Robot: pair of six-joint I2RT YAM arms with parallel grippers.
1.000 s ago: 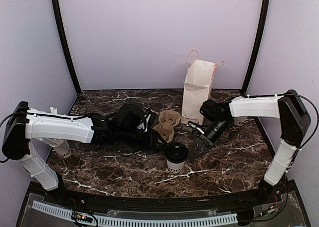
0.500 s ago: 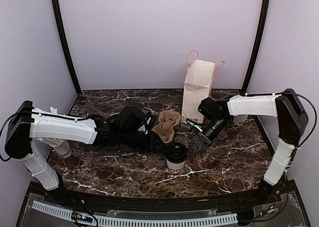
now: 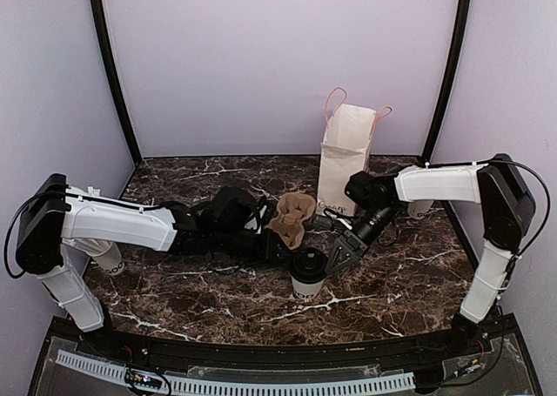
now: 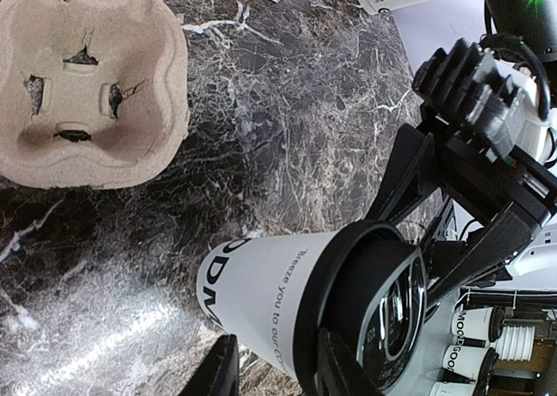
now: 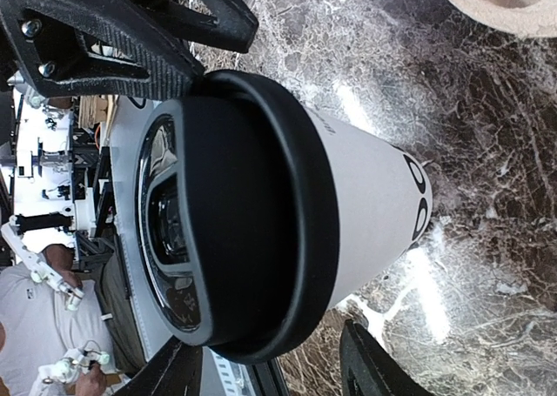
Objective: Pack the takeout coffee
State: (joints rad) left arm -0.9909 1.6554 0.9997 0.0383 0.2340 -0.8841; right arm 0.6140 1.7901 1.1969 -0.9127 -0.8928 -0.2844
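The takeout coffee (image 3: 308, 274), a white cup with a black lid, stands upright on the marble table in front of the cardboard carrier (image 3: 291, 218). My left gripper (image 3: 280, 250) is open just left of the cup. In the left wrist view its fingertips (image 4: 344, 365) reach the cup (image 4: 261, 296) near the lid. My right gripper (image 3: 338, 257) is open just right of the cup. In the right wrist view (image 5: 270, 372) its fingers straddle the lidded cup (image 5: 365, 204). Neither gripper is closed on the cup.
A white paper bag (image 3: 344, 163) with pink handles stands open behind the carrier. One white cup (image 3: 110, 258) stands at the far left by the left arm. Another (image 3: 420, 210) stands at the right behind the right arm. The table (image 3: 218, 300) has a raised front rim.
My right gripper has closed a little at the cup's right side. My left gripper has come down a little beside the cup. The cup has not moved.
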